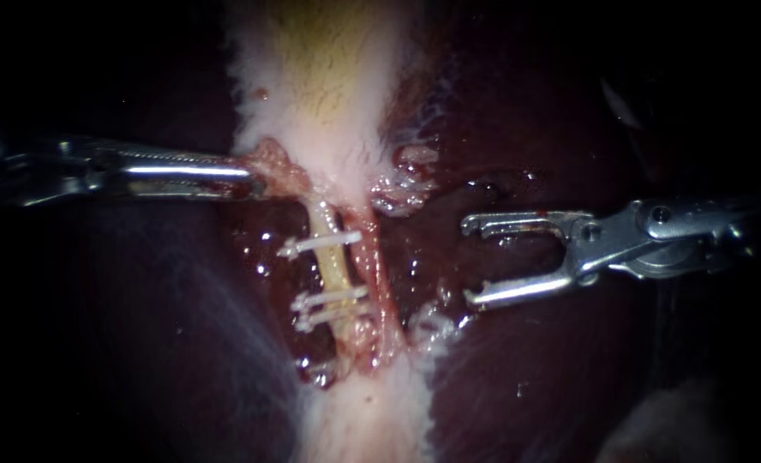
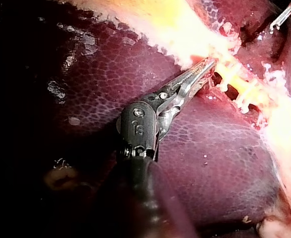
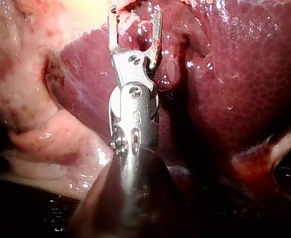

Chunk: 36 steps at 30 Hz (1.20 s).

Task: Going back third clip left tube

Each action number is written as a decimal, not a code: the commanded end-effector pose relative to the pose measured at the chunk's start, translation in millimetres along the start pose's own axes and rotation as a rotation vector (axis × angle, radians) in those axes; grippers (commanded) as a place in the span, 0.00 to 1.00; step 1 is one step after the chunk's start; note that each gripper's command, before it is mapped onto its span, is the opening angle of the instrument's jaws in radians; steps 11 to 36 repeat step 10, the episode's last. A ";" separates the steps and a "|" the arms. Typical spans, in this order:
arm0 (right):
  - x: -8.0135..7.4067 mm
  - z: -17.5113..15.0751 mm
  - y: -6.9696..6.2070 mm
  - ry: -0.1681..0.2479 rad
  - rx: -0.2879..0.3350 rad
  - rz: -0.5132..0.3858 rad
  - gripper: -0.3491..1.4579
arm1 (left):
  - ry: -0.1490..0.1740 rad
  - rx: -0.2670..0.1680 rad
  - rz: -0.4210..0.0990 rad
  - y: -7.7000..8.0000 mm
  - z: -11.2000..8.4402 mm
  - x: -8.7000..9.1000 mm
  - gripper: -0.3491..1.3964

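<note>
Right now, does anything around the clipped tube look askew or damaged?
Nothing stands out. The upper clip and the lower two clips cross the tube tilted alike, none touching. My left instrument holds tissue above them; my right instrument stands clear, holding nothing.

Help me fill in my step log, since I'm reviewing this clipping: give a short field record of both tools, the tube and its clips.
left tool: jaws shut on pink tissue at the tube's upper end
right tool: jaws open, empty, over the liver, apart from the tube
tube: pale yellow, laid bare, running down from the gallbladder
clips: three white ones across the tube; upper clip alone, middle clip and lowest clip close together
</note>
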 end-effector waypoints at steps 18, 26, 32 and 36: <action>0.0 -0.1 -0.1 0.000 0.007 0.000 0.47 | 0.000 -0.002 0.002 0.0 0.2 0.0 0.00; 0.0 -0.1 -0.1 0.000 0.007 0.000 0.47 | 0.000 -0.002 0.002 0.0 0.2 0.0 0.00; 0.0 -0.1 -0.1 0.000 0.007 0.000 0.47 | 0.000 -0.002 0.002 0.0 0.2 0.0 0.00; 0.0 -0.1 -0.1 0.000 0.007 0.000 0.47 | 0.000 -0.002 0.002 0.0 0.2 0.0 0.00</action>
